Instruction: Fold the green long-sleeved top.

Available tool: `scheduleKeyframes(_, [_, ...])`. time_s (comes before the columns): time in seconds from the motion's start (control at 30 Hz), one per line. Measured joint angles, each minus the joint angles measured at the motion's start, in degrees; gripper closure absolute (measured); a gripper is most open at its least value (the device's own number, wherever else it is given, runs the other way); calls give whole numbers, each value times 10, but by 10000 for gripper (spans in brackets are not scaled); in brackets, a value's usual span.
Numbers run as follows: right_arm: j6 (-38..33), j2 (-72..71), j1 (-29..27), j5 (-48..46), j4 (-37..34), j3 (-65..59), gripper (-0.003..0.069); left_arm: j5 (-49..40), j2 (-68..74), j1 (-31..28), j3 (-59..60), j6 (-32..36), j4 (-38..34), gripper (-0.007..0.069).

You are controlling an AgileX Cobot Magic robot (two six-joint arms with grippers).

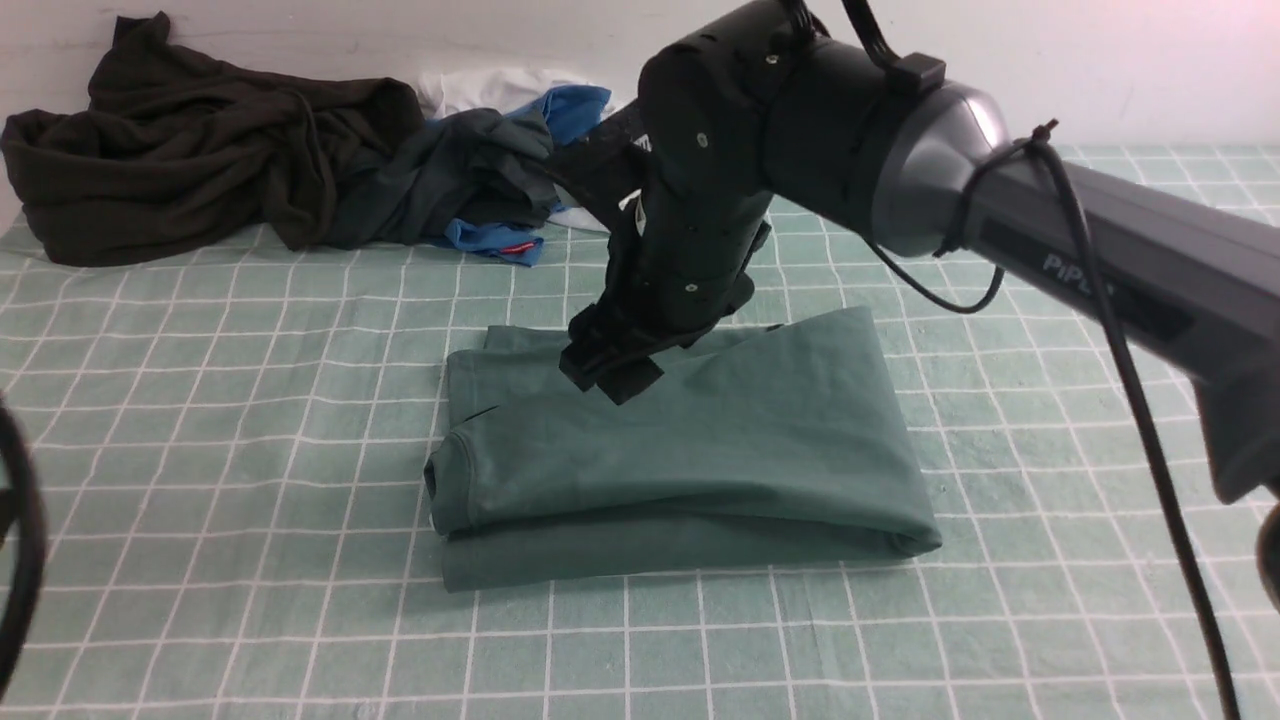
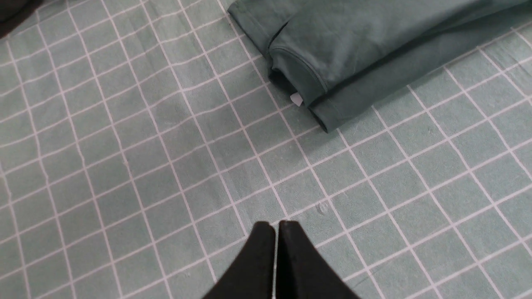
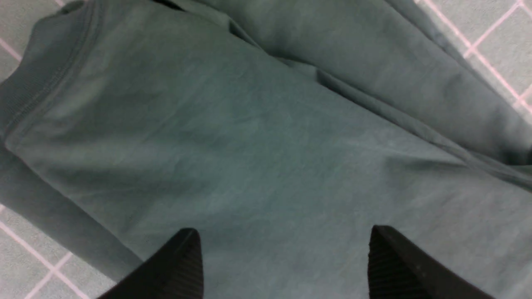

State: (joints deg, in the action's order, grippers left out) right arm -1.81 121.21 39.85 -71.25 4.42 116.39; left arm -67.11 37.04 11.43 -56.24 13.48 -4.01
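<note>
1. The right gripper (image 3: 286, 261) stood with its fingers spread wide, nothing between them, over the green long-sleeved top (image 1: 680, 450); whether it touched the cloth was hard to tell.
2. The left gripper (image 2: 276, 232) was closed and empty, above the checked cloth (image 2: 166, 166) to the left of the top; the front view cut it off.
3. The top lay folded into a rough, wide rectangle, smooth-faced jersey with soft creases and a seamed band at its left end. Its chest and any print were hidden in the folds, and the right arm (image 1: 820, 130) covered part of its far edge.
4. A small white tag (image 2: 296, 99) poked out beneath that end.
5. Beyond the top, to its far left, sat crumpled dark garments (image 1: 230, 150), with blue fabric (image 1: 575, 112) and white fabric (image 1: 490, 88) partly buried among them.
</note>
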Motion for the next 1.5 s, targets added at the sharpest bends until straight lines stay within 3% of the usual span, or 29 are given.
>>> scheduleKeyframes(0.33, [-8,-266,0,29,-17,-168,307,16,-214,0,138,-61,31,627])
scheduleKeyframes(0.57, [14,-544,0,211,-17,-451,396,106,-331,0,219,-66,30,627])
scheduleKeyframes(0.87, [31,-825,0,384,1,-667,508,120,-339,0,229,-66,29,627])
scheduleKeyframes(1.13, [71,-951,0,401,56,-745,657,120,-340,0,229,-66,29,627])
scheduleKeyframes(1.5, [73,-976,0,398,74,-755,673,120,-340,0,229,-66,29,627])
